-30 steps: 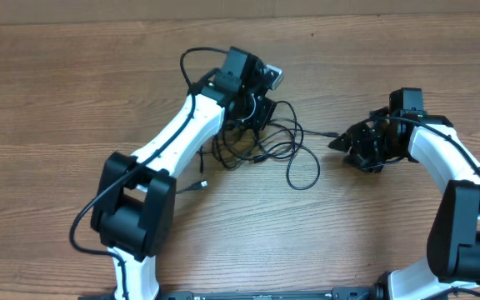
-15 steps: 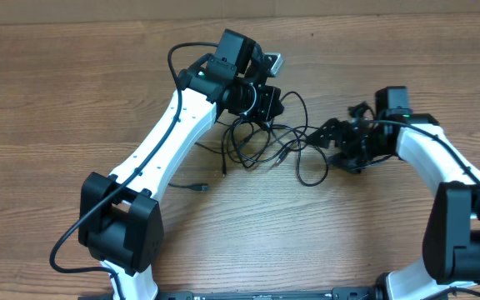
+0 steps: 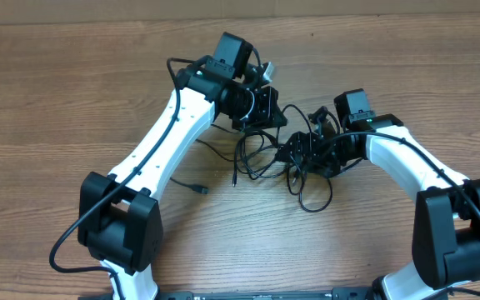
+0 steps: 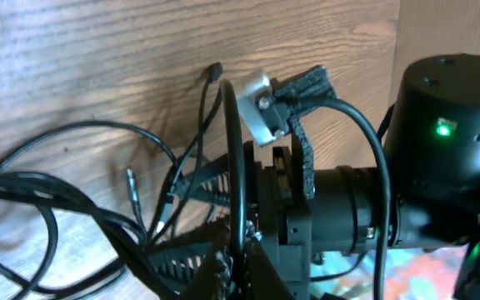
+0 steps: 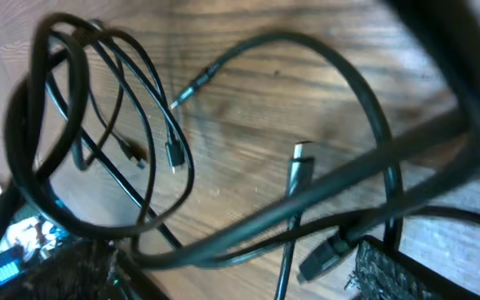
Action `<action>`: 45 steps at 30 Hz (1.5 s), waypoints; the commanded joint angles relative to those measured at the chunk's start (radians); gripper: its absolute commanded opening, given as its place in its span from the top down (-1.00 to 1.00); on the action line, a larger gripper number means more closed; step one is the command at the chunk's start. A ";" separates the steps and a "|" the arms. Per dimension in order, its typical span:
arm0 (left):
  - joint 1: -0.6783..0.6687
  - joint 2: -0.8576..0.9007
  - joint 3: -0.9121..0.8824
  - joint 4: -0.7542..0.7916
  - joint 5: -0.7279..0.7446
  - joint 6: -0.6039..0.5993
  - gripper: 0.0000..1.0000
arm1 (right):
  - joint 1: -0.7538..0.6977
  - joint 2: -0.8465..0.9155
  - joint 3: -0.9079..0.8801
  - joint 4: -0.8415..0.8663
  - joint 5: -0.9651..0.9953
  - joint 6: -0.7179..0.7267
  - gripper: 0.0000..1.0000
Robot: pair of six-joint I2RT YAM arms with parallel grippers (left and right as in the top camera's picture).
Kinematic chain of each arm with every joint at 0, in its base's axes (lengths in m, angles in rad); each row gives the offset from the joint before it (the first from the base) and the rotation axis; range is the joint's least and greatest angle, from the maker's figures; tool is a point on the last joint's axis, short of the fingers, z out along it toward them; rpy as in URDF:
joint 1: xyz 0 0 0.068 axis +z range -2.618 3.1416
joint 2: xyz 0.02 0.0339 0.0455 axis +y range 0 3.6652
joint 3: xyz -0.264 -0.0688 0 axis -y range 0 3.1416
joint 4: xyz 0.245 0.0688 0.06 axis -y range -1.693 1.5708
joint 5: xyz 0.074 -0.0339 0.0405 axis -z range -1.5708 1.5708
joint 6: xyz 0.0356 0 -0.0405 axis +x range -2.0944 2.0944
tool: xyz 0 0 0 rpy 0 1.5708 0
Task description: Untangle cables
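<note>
Centrally — cables (image 3: 265,160), knot indistinct.

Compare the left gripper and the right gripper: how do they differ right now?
The left gripper's jaws are shut on a strand of the cables; the right gripper's jaws stand wide open, with cords running between them unclamped. The left gripper sits at the tangle's far edge, the right gripper at its right side. Both are black and at the same tangle.
</note>
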 commanded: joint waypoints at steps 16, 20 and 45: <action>0.002 -0.016 0.018 0.018 0.008 -0.139 0.92 | 0.004 -0.010 -0.005 0.095 0.058 0.058 -1.00; 0.003 -0.016 0.018 0.035 -0.010 -0.139 0.91 | 0.004 -0.010 -0.005 0.095 0.057 0.059 -1.00; 0.050 -0.016 0.018 0.096 -0.017 -0.314 0.92 | 0.004 -0.010 -0.005 0.087 0.057 0.076 -1.00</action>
